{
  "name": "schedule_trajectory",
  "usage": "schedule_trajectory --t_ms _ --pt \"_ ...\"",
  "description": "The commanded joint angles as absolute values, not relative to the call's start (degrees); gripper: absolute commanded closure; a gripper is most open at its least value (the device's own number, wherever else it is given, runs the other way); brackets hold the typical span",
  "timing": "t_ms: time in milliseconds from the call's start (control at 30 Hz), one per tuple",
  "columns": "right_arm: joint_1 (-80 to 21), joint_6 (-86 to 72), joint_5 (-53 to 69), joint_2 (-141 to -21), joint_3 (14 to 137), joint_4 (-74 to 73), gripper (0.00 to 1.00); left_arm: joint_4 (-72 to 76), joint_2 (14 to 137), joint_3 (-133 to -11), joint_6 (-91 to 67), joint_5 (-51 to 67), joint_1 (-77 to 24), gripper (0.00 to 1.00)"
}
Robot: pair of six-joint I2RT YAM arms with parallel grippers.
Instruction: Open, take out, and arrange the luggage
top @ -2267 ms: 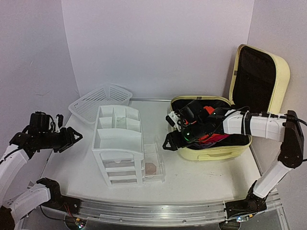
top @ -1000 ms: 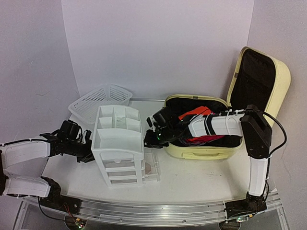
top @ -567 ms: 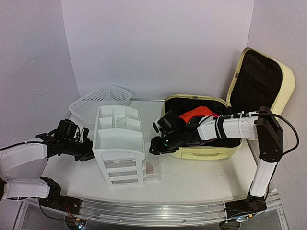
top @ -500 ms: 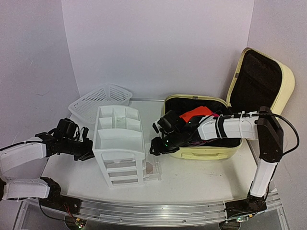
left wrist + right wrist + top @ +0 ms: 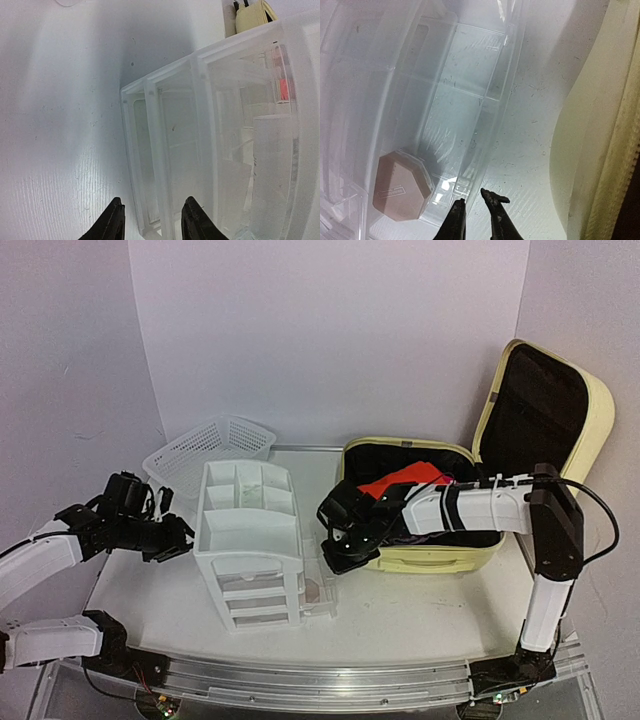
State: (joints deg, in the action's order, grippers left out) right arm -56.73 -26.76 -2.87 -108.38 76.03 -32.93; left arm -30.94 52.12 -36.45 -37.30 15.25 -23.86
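From above: right gripper [image 5: 336, 550] low between drawer organizer [image 5: 247, 545] and luggage [image 5: 470, 490], lid up, just right of it; left gripper [image 5: 176, 538] beside organizer's left wall. Left wrist: fingers [image 5: 111, 225] apart, organizer wall ahead. Right wrist: fingertips [image 5: 492, 199] nearly together, holding nothing, over pulled-out drawer [image 5: 445, 125]; brown octagonal piece [image 5: 402, 187] left, luggage shell right.

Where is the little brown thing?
In the right wrist view, the brown octagonal piece lies lower left inside the clear pulled-out drawer, left of the right gripper.

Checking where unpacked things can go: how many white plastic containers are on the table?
2: a mesh basket at the back left, and a drawer organizer in the middle, left of the suitcase.
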Motion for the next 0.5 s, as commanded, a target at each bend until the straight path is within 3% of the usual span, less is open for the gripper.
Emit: schedule_trajectory --t_ms 0,67,267,400,467 --pt "-57.5 -26.5 -9.9 -109.6 77.5 -37.3 0.85 -32.2 51.6 -40.0 -36.0 14.1 -24.1 0.6" --pt "-57.6 -26.4 -9.2 -109.9 78.0 -37.7 0.86 -32.2 51.9 -40.2 -36.0 14.2 -24.1 0.6" --pt "-58.1 -28.1 -5.9 -105.7 77.1 -37.8 0.65 -32.3 51.8 -40.8 -35.5 13.9 -24.1 0.59" --pt "-58.2 -29.7 -6.4 -103.0 74.0 -37.7 0.65 -32.5 51.8 -41.2 -35.3 13.7 -24.1 0.59" --pt "-58.6 -29.9 -6.1 -103.6 73.1 -37.0 0.71 -32.6 51.9 -41.5 -35.2 13.8 -24.1 0.6"
